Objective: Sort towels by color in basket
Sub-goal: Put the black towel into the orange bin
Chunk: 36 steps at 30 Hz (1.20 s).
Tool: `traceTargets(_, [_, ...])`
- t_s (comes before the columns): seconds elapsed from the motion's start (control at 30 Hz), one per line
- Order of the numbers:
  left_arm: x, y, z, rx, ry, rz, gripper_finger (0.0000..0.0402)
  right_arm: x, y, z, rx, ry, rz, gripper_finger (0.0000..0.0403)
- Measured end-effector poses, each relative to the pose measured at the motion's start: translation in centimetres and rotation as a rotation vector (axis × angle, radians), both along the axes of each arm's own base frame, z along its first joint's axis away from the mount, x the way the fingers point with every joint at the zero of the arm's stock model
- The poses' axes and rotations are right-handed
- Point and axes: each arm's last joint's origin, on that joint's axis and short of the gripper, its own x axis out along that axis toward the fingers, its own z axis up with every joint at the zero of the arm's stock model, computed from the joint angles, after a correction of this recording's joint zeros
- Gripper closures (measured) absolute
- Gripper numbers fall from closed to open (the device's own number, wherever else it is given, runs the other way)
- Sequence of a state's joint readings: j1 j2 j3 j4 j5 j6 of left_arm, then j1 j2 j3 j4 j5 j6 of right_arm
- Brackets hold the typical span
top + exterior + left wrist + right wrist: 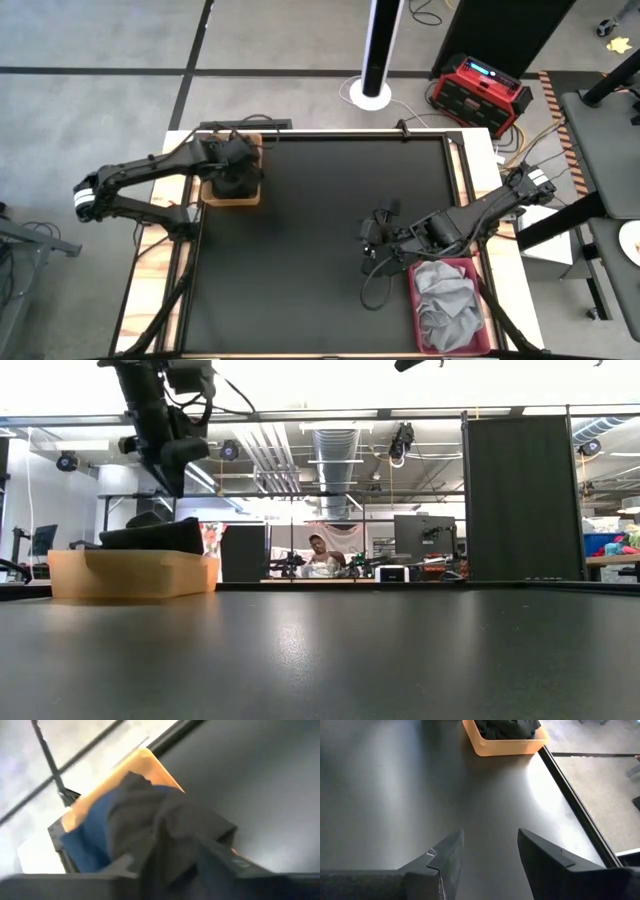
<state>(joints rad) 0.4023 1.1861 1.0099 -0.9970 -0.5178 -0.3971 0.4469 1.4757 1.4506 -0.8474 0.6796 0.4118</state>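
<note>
An orange basket (232,197) stands at the table's far left and holds a black towel (150,537) lying over a navy blue towel (90,835). My left gripper (178,478) hangs open just above that pile, apart from it; in the left wrist view its fingers (125,865) frame the dark cloth below. A red basket (425,268) at the near right holds grey towels (447,300). My right gripper (489,832) stands open over the bare black table, right of centre, with nothing between its fingers.
The orange basket (510,745) lies far across the table from my right gripper (372,235), with bare black tabletop (300,270) between them. A red box (480,90) and a white post (376,50) stand on the floor beyond the far edge. A person (322,552) sits far behind.
</note>
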Motion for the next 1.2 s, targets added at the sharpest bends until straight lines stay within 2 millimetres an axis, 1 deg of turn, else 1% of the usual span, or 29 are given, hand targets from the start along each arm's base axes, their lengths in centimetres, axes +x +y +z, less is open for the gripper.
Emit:
traceTargets(0.1, [-0.2, 0.2, 0.3, 0.056, 0.032, 0.007, 0.037, 0.0, 0.0, 0.0, 0.0, 0.0, 0.0, 0.0227])
traceTargets(0.13, [-0.3, 0.3, 0.3, 0.072, 0.039, 0.017, 0.0385, 0.0, 0.0, 0.0, 0.0, 0.0, 0.0, 0.0228])
traceTargets(0.17, [-0.4, 0.4, 0.1, 0.074, 0.046, 0.02, 0.0388, 0.0, 0.0, 0.0, 0.0, 0.0, 0.0, 0.023])
traceTargets(0.3, [-0.4, 0.5, -1.2, 0.046, 0.083, 0.029, 0.0399, 0.0, 0.0, 0.0, 0.0, 0.0, 0.0, 0.0235])
traceTargets(0.5, [-1.0, 1.1, -3.8, 0.061, 0.138, 0.106, 0.0401, 0.0, 0.0, 0.0, 0.0, 0.0, 0.0, 0.0233])
traceTargets(0.7, [-1.1, 1.2, -5.9, 0.045, 0.108, 0.108, 0.0401, 0.0, 0.0, -0.1, 0.0, 0.001, 0.001, 0.0222])
traceTargets(0.8, [-1.3, 1.0, -6.9, 0.005, 0.089, 0.109, 0.0401, 0.0, 0.0, -0.1, 0.001, 0.0, 0.001, 0.022])
traceTargets(0.97, [-2.0, 0.6, -8.8, -0.05, 0.088, 0.125, 0.0402, 0.0, 0.0, -0.4, 0.003, 0.001, 0.002, 0.0224])
traceTargets(1.07, [-2.0, 0.4, -9.9, -0.074, 0.055, 0.113, 0.0402, 0.0, 0.0, -0.7, -0.001, 0.008, 0.002, 0.0227])
traceTargets(1.2, [-2.2, 0.3, -10.8, -0.083, 0.038, 0.111, 0.0402, 0.0, 0.0, -0.9, -0.001, 0.01, 0.002, 0.0224])
